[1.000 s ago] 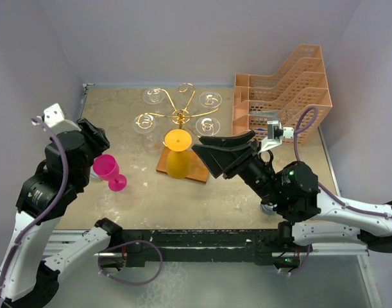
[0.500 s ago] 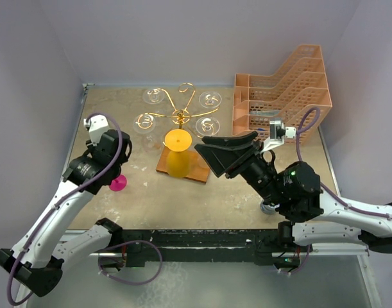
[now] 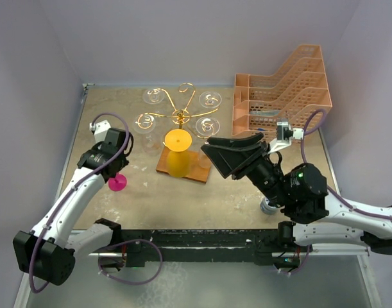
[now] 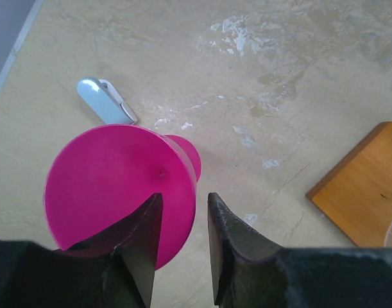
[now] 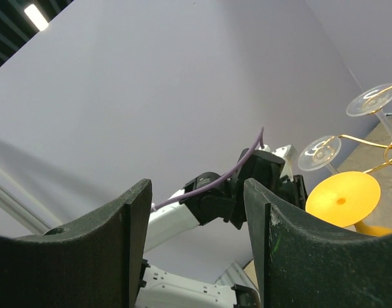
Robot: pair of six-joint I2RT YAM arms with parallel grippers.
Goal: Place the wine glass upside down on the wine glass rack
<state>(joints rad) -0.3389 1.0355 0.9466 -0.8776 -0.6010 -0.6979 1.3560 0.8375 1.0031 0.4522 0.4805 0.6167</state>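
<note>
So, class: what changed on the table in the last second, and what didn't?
The left gripper came down to the pink glass, closing, not gripping it. The right gripper barely shifted, open. Yellow glass and rack stayed put.

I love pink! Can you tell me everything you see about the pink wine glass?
The pink wine glass is bright magenta, opaque and smooth, like plastic. It has a wide round bowl and a smaller round foot. It sits on the beige table, left of the rack's wooden base. The left gripper is closing over its rim; touching is unclear.
</note>
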